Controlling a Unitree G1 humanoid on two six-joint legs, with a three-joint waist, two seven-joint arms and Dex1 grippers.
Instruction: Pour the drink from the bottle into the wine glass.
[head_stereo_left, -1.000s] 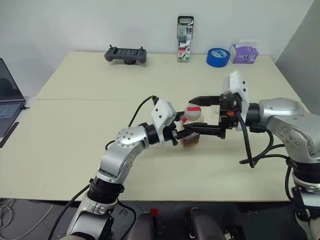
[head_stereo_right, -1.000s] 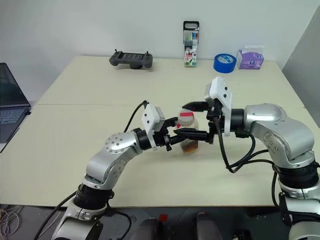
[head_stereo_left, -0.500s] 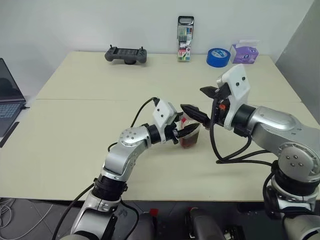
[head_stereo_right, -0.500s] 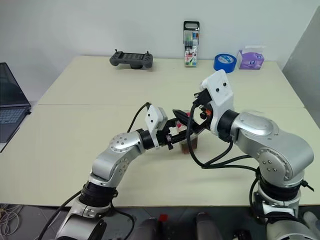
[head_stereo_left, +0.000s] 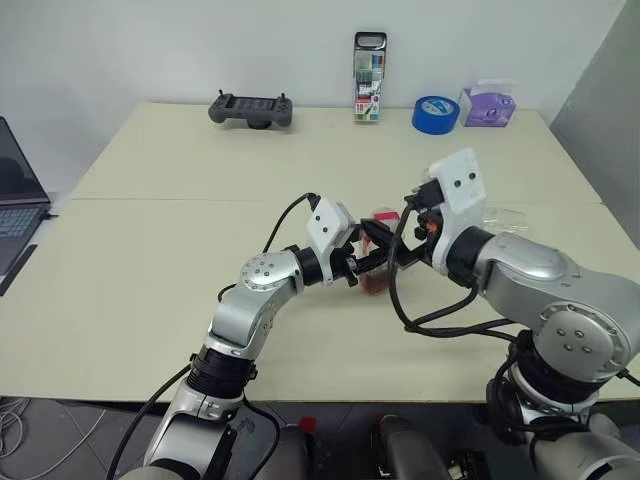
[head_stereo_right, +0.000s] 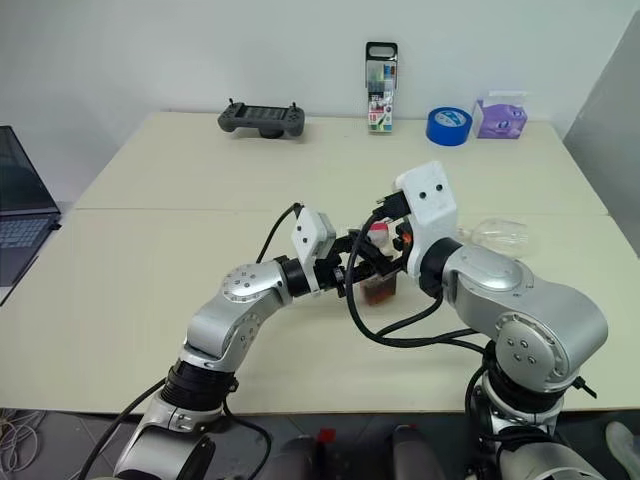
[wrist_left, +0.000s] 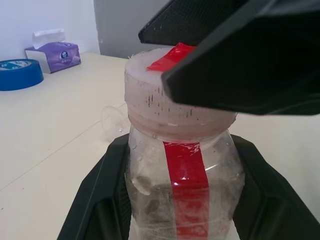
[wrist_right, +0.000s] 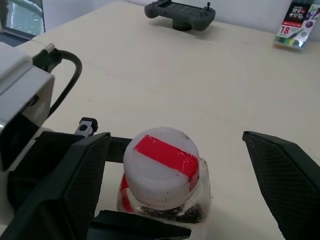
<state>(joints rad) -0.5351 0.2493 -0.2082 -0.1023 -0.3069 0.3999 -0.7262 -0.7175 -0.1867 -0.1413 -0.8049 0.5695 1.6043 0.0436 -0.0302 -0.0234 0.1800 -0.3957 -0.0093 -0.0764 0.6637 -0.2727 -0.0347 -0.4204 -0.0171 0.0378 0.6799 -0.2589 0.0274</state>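
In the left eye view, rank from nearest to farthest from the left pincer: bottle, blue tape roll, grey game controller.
1. Small clear white-capped bottle, held in the left pincer.
2. Grey game controller, far edge, left.
3. Blue tape roll, far edge, right; close to the controller's distance, so not firmly ranked.

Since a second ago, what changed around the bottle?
The right gripper swung from reaching in sideways at the cap to pointing slightly down over the white cap, jaws open on either side. The left gripper stayed shut on the small clear plastic bottle, which stayed upright above the beige table.
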